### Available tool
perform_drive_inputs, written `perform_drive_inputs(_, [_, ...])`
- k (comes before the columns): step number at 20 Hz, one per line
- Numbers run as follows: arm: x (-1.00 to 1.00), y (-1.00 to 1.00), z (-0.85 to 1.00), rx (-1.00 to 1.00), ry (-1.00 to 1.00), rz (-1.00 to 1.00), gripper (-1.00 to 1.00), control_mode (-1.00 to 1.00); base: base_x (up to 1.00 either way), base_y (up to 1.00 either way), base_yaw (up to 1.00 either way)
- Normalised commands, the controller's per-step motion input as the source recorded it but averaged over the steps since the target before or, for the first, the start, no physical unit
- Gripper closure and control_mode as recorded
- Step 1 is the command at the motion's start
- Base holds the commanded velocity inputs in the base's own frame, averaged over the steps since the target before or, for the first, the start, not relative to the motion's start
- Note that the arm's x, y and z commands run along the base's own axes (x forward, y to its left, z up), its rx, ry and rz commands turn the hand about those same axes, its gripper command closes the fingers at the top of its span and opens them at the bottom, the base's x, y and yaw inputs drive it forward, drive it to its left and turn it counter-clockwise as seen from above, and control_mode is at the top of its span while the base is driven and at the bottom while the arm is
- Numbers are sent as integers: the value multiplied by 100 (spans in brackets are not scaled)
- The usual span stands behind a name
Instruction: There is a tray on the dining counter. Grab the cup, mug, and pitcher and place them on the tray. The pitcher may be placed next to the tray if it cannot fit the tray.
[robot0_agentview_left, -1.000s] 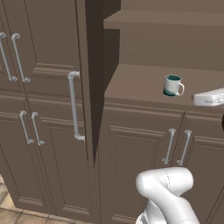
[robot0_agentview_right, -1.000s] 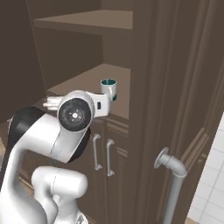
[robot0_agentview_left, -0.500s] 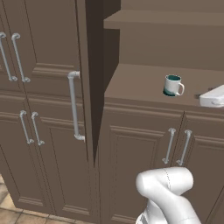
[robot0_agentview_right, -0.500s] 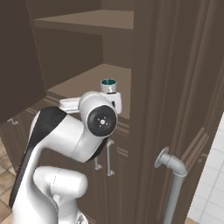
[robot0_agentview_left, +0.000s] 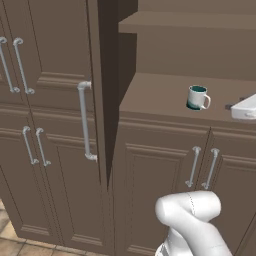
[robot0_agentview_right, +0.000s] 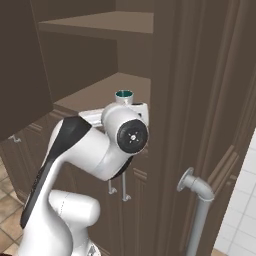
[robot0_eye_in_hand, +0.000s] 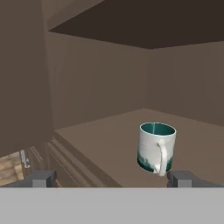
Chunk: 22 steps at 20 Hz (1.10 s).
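While wide open and empty, gripper (robot0_eye_in_hand: 111, 178) faces small white mug with teal interior, teal lower band and loop handle (robot0_eye_in_hand: 156, 148), upright on brown cabinet shelf (robot0_agentview_left: 160, 95), just ahead. Mug: not yet grasped; nothing visibly delivered so far.

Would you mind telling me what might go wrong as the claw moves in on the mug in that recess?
1. The mug sits off-centre between the open claw, near its right fingertip; a straight advance might knock it over rather than straddle it.
2. Its white handle faces the claw, so the fingers may catch on the loop and twist the mug.
3. The shelf overhangs the recess, so lifting steeply could strike it.
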Motion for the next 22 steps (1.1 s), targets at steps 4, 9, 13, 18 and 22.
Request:
perform_drive_inputs(4, [30, 0, 0, 0, -4, 0, -100, -100, 0, 0, 0])
perform_drive_inputs(9, [33, 0, -3, 0, -7, 0, -100, -100, 0, 0, 0])
perform_drive_inputs(13, [20, 0, -15, 0, -11, 0, -100, -100, 0, 0, 0])
perform_drive_inputs(18, [13, 0, -18, 0, -9, 0, -100, -100, 0, 0, 0])
perform_drive_inputs(22, [18, 0, -3, 0, -2, 0, -100, -100, 0, 0, 0])
